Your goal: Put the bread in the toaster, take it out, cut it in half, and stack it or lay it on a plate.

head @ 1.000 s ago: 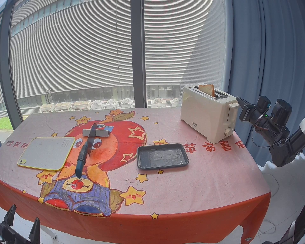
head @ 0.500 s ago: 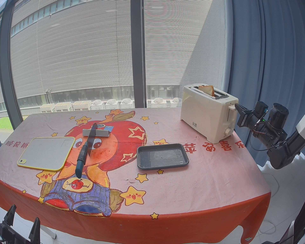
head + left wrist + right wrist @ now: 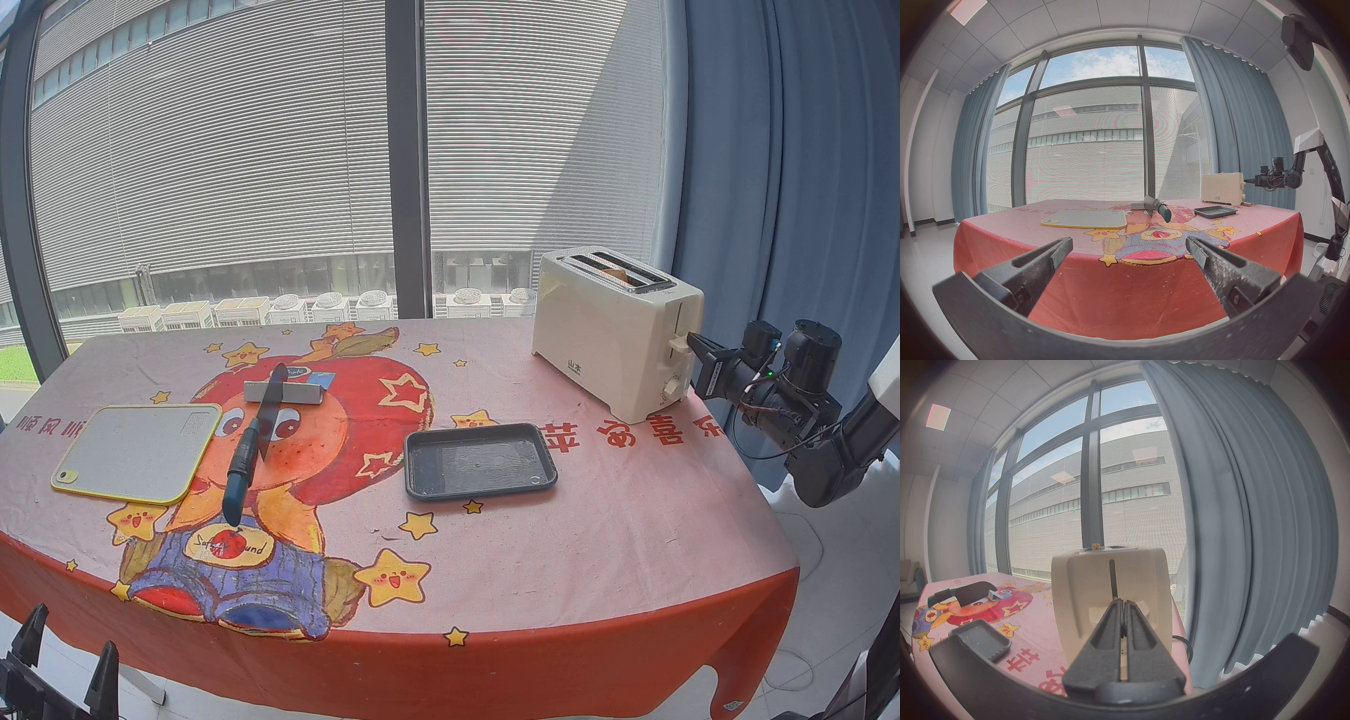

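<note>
Head view: my bread (image 3: pixel 616 274) sits sunk in the far-right toaster (image 3: pixel 609 337), just a tan sliver showing in the slot. My right claw (image 3: pixel 697 349), fingers pressed together, touches the toaster's side lever (image 3: pixel 679 344), gripping nothing.

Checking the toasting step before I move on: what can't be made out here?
Bread: head view, just a sliver in the slot; the toaster walls hide the rest.
Lever: right wrist view, the right gripper's shut fingers cover it; latching unclear.
Dial: head view, too small to read.
</note>
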Robot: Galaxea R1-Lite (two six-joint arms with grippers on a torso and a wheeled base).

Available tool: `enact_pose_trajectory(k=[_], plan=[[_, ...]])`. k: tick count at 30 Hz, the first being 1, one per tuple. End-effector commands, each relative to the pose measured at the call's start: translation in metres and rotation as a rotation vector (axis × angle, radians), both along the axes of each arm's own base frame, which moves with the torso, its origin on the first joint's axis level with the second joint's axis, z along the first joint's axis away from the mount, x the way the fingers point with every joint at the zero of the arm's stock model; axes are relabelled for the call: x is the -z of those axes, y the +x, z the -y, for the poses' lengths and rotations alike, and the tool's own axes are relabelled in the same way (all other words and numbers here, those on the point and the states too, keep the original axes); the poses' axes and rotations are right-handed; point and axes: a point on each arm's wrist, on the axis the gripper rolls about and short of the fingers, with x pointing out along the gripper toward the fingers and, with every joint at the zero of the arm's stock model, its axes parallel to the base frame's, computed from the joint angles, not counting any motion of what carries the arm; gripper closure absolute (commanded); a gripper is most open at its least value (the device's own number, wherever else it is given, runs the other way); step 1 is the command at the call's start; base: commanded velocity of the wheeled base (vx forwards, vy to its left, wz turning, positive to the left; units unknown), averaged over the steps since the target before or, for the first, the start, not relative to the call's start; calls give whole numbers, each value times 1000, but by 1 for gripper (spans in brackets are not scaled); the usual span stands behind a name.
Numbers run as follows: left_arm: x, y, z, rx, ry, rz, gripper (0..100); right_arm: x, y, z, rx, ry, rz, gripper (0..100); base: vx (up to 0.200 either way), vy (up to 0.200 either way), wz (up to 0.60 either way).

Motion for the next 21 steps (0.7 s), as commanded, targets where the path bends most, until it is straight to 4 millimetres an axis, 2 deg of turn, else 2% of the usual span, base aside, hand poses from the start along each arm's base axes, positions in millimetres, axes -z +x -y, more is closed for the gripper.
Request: enact_pose_trajectory(k=[1,7,21], plan=[[5,0,0,0,0,0,0,14,3,0,0,-9,-43,100,0,0,0],[5,0,0,0,0,0,0,23,6,-1,1,-13,-66,100,0,0,0],[5,0,0,0,0,0,0,24,5,-1,0,-14,-70,100,0,0,0]])
